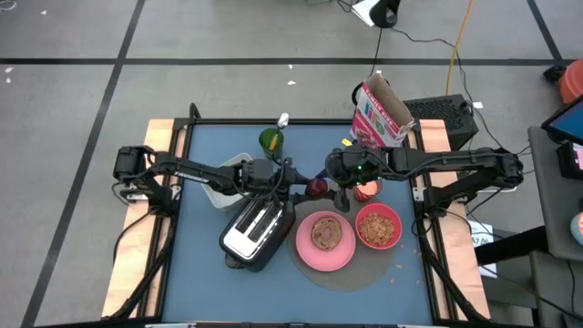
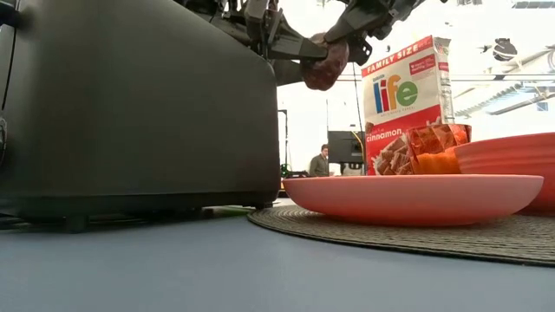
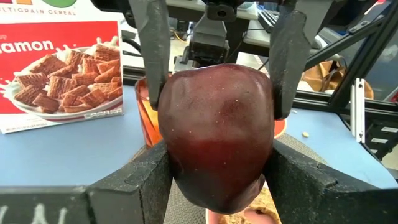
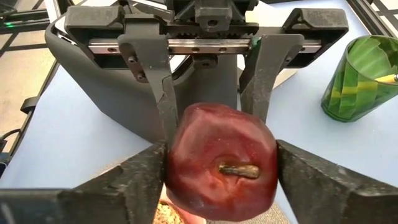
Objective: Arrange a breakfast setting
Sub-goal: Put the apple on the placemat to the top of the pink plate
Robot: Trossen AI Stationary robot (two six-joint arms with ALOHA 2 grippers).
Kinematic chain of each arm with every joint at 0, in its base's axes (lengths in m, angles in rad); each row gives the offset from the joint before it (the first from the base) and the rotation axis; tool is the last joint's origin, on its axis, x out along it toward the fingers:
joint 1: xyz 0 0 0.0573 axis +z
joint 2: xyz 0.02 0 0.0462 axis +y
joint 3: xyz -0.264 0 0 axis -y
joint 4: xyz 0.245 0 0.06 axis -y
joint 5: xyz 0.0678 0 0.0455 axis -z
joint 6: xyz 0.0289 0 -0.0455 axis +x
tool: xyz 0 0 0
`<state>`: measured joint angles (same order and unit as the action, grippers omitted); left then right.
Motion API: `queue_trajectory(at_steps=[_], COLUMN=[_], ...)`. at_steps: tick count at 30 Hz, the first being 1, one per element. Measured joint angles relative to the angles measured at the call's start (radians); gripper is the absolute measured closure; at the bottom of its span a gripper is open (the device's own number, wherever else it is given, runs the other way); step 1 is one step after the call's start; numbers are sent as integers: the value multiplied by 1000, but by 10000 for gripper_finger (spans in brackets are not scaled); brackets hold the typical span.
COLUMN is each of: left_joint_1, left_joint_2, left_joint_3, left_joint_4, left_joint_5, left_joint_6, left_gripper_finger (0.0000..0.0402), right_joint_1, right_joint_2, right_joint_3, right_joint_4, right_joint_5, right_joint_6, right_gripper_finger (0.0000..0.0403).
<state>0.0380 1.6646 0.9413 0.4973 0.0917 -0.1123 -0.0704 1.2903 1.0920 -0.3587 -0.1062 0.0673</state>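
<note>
Both grippers are shut on the dark red fruit (image 1: 316,189), held in the air between the toaster and the cup, with its stem (image 4: 239,169) toward my right wrist. My left gripper (image 1: 302,189) comes from the table's left, my right gripper (image 1: 331,187) from the right. The pink plate (image 1: 305,251) rests on a round grey mat and carries the browned bread (image 1: 326,232). The red bowl (image 1: 378,228) with cereal stands to the plate's right. The small cup (image 1: 366,189) stands just beyond the bowl. The spoon stands in the green cup. My left gripper pinches the fruit between its two fingers (image 3: 146,180) on two opposite sides (image 3: 177,155), coming level from the table's left. The fruit is lifted clear of the table. My right gripper pinches the same fruit between its two fingers (image 4: 134,180) on its sides (image 4: 180,162), near the stem end, coming slanted down from the table's right. Its fingers sit right beside the left gripper's fingers (image 4: 165,106).
The silver-and-black toaster (image 1: 258,230) stands just left of the plate, below my left gripper. A white container (image 1: 223,182) lies under the left arm. A green cup (image 1: 271,140) stands at the back, a cereal box (image 1: 383,114) at the back right.
</note>
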Motion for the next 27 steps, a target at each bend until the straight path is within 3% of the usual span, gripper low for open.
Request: queue_trajectory(at_steps=[7,27], left_joint_1=[0,0], left_joint_2=[0,0], left_joint_3=[0,0], left_joint_4=[0,21], left_joint_5=[0,-11], left_joint_6=[3,-5], left_gripper_finger=[178,143], right_joint_1=[0,0], right_joint_2=[0,-1], right_joint_3=[0,0], right_joint_4=[-1,1], right_joint_5=[0,0], right_joint_6=[0,-1], right_gripper_finger=[165,168])
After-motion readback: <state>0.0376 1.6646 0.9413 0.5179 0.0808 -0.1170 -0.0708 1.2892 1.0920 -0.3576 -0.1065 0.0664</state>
